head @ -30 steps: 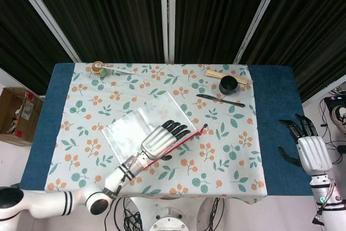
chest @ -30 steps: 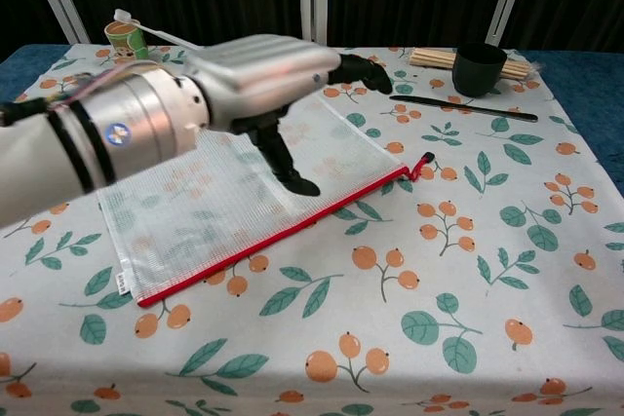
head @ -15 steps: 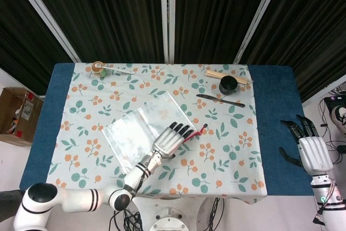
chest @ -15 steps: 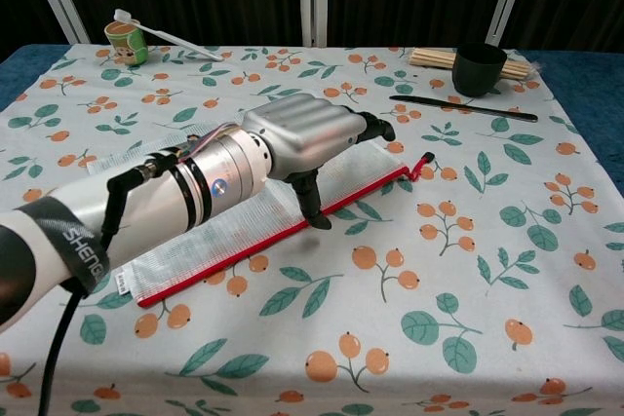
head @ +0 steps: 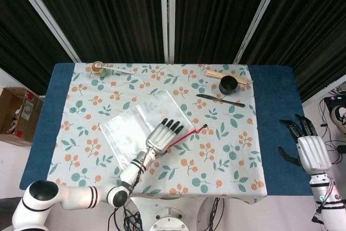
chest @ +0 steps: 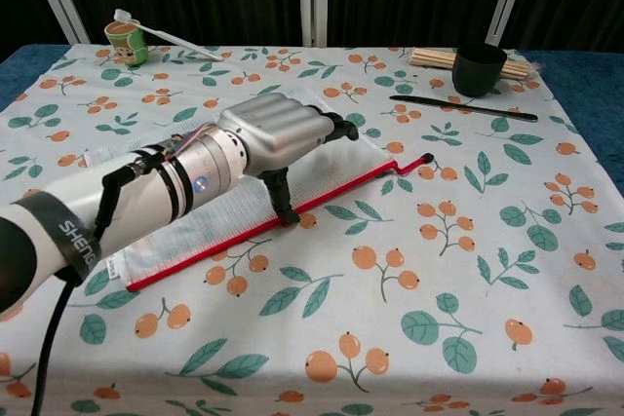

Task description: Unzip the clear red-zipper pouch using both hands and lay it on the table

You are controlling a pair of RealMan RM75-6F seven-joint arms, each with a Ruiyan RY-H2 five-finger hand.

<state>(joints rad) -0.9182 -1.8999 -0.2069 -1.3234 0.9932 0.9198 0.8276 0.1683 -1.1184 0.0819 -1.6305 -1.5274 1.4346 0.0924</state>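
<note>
The pouch (chest: 219,226) lies flat under the left robot hand (chest: 278,133).

The left hand (head: 164,135) has drawn back toward the table's left edge, thumb seemingly pressing the red zipper (chest: 292,209), and the clear pouch (head: 132,128) has slid left with it; the right hand (head: 303,145) barely shifted

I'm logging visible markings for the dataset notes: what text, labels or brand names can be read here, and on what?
"SHENE": partial white lettering on the black band of the left arm, cut off by the curve.
Small cup at the far left corner: printed wrapper, too blurred to read.
Cardboard box beside the table: stickers too small to read.
</note>
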